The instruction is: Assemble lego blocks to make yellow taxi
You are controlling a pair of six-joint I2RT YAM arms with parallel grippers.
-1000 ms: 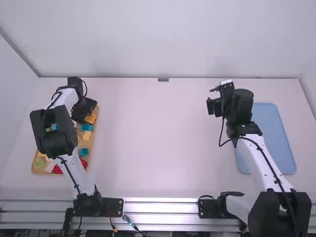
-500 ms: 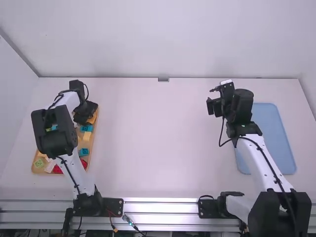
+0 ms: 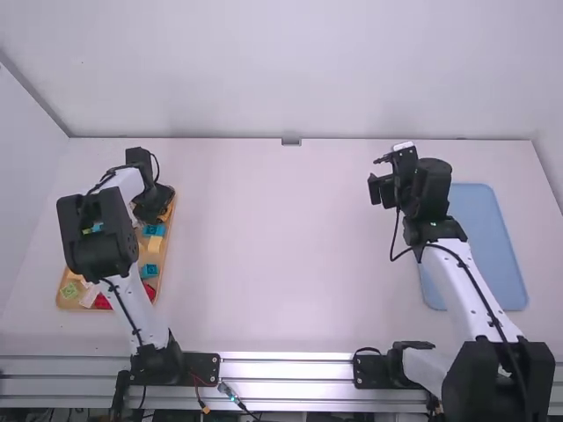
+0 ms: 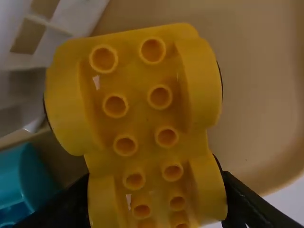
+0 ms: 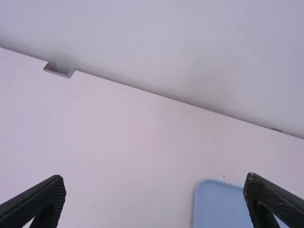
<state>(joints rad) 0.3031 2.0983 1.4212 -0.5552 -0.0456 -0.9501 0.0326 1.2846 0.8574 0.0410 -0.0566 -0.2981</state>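
Yellow wheeled block (image 4: 137, 111): one, grasped by left gripper (image 3: 157, 211); right gripper (image 3: 379, 189) released, fingers (image 5: 40, 197) apart.

High view, 9 o'clock: left arm (image 3: 133, 301) hides much of the tray (image 3: 151, 258) from me. 3 o'clock: right arm (image 3: 466, 286) covers the blue mat's (image 3: 501, 246) near-side edge. Left wrist view: yellow block (image 4: 142, 111) cropped, teal block (image 4: 10, 171) cropped, blurred.
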